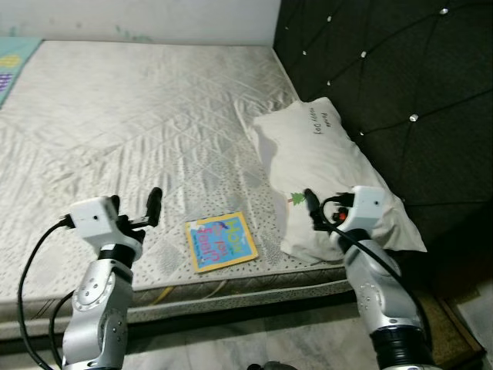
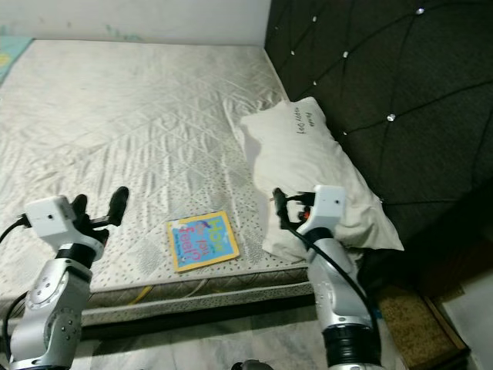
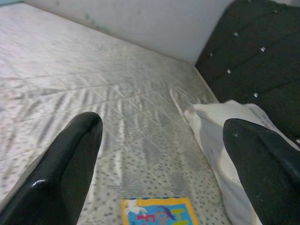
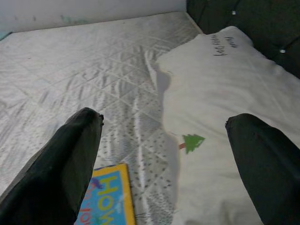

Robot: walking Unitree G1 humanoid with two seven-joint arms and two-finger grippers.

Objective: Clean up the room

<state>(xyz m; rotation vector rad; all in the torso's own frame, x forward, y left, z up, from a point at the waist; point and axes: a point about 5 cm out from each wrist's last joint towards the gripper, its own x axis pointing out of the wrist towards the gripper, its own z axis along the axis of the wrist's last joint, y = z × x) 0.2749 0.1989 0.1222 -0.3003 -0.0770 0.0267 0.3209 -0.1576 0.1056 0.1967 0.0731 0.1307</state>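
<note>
Both grippers (parted) flank book (image 1: 222, 241)

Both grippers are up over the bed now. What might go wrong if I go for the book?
The book lies flat near the mattress edge, so a push from the open left gripper may slide it off. The open right gripper hovers over the pillow and might snag its cover.
</note>
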